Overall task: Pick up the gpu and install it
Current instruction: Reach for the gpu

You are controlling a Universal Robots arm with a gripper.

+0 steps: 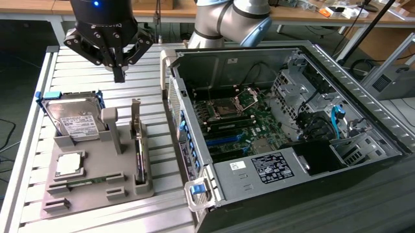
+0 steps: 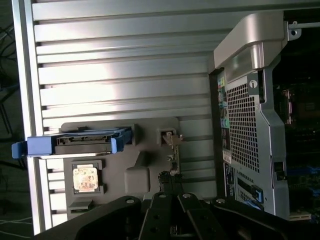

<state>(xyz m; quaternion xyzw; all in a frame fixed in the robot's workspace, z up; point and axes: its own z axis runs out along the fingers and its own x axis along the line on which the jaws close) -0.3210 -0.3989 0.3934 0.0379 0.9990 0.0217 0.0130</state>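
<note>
The gpu (image 1: 137, 150) is seen edge-on, so its face cannot be made out. It is a thin dark card standing on 1 long edge in a slot along the edge of the grey holder (image 1: 91, 196) nearest the computer case (image 1: 220, 63). Its pale metal bracket (image 1: 136, 112) rises at the far end. The hard drive (image 1: 73, 121) sits in a blue-handled frame at the holder's far corner, its lower part sunk out of sight. A green memory stick (image 1: 84, 182) lies half buried in a groove near the holder's front edge, next to a square silver chip (image 1: 69, 164). The holder is matte moulded plastic and rests on a ribbed aluminium table (image 1: 84, 68). The arm (image 1: 233, 19) and the gripper's body are cut off at the top. The black gripper (image 1: 120, 75) hangs over the slats beyond the holder's far edge, apart from the gpu, with its 2 fingers pressed together on nothing.
</note>
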